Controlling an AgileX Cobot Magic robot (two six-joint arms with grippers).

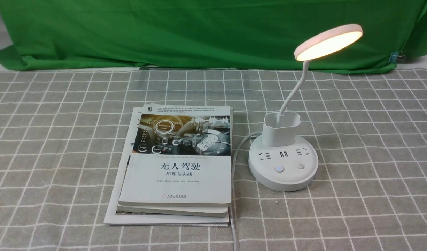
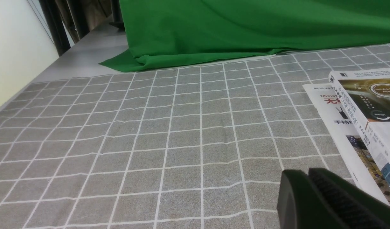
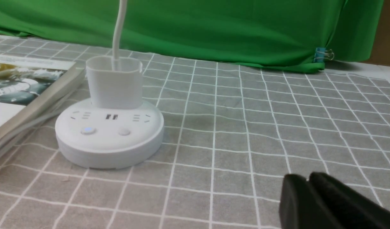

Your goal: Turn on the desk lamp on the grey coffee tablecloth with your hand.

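Clearly kept left gripper (image 2: 305, 171) and right gripper (image 3: 305, 176) closed; had one lit desk lamp (image 1: 285, 179) inside the grey coffee tablecloth's (image 1: 60, 139) edges, right of one book stack (image 1: 178, 188), two buttons (image 1: 279, 169) showing.

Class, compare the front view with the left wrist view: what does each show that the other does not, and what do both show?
Only the front view: the lamp, its disc head glowing, its base with two buttons, and the cable running between lamp and books.

Only the left wrist view: the left gripper, and the sheet's red lettering, readable beside the books.

Both: the green backdrop, the grid-patterned tablecloth, and the books lying on the sheet, though the left wrist view cuts them off.
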